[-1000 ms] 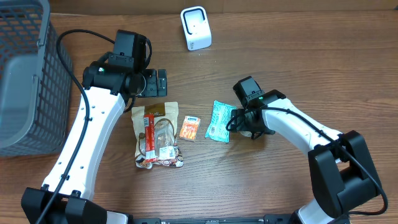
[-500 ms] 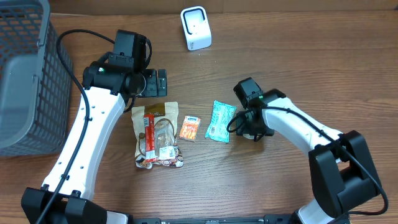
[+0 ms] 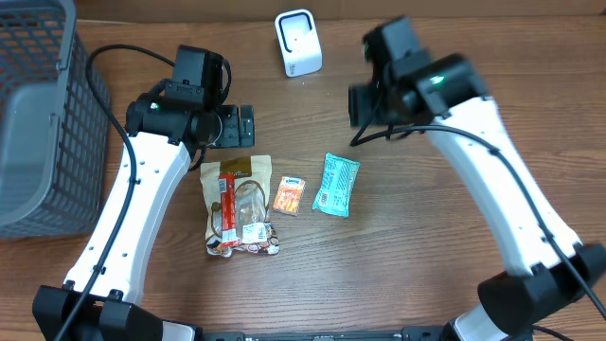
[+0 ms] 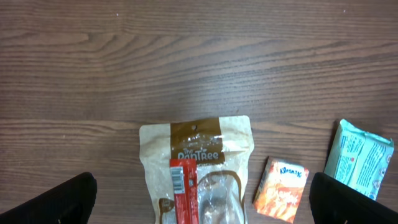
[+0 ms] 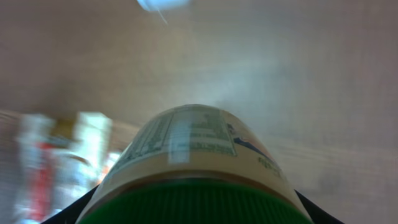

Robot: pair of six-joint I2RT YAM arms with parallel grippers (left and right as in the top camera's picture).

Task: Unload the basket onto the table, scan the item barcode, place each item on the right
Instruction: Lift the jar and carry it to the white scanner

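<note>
Pouch (image 3: pixel 237 204), orange packet (image 3: pixel 291 194), teal pack (image 3: pixel 336 185) on table (image 3: pixel 398 275). Right gripper (image 5: pixel 189 213) pinches jar (image 5: pixel 193 149): green lid (image 5: pixel 149 202), printed label (image 5: pixel 186 134). Left gripper (image 4: pixel 208 202) spread.

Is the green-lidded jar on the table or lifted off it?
Lifted: the right gripper holds the jar, with the table blurred well behind it in the wrist view.

A brown wood-grain table (image 3: pixel 426 275) seen from above; a gray mesh basket (image 3: pixel 38 57) stands at its left edge; a small white scanner (image 3: pixel 298 43) stands upright near the back; toward the middle, three packets lie flat in a row, close but not touching: a tan snack pouch (image 3: pixel 239 204), a small orange packet (image 3: pixel 290 194), a teal packet (image 3: pixel 337 185).
</note>
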